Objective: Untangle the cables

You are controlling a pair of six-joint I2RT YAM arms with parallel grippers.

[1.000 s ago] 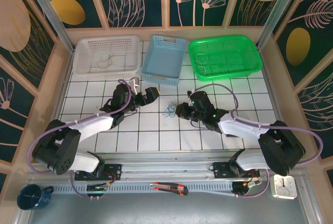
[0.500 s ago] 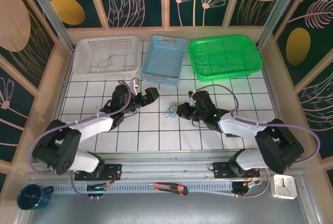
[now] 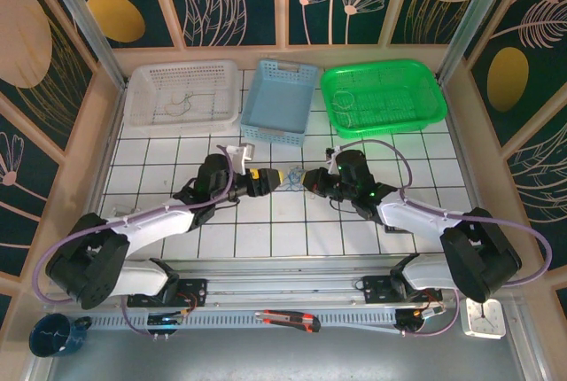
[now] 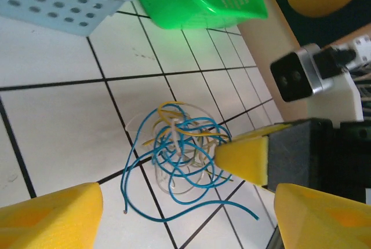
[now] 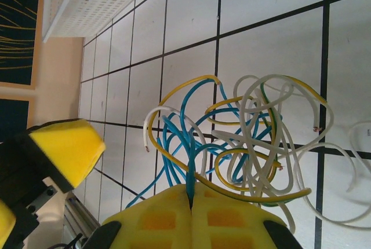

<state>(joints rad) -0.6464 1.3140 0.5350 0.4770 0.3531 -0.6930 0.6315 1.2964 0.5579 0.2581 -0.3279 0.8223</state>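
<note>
We find the cables [image 3: 291, 177] lying as a small knot on the white tiled table [image 3: 142, 168], just below the middle of the top view and a little in front of the blue basket [image 3: 282, 102]. Both arms reach in from either side, so the knot sits between them. We take that to be the point: one end to hold, one to pull.

In the right wrist view the right gripper [image 5: 191, 205] has its yellow pads pressed together at the bottom edge of the frame, with a blue wire [image 5: 189, 174] pinched in the seam between them (the other loops, blue, yellow and white, fan out above it on the tiles). We judge this to be a holding grip that anchors one strand.

The left gripper [image 4: 186, 202] has its fingers wide apart, one pad in each lower corner of the left wrist view. The tangle is framed in the gap and nothing is between the pads yet. It looks placed to close on a different strand, so that the two arms can draw apart. The risk, as we read it, is catching several wires at once and dragging the whole knot along.
</note>
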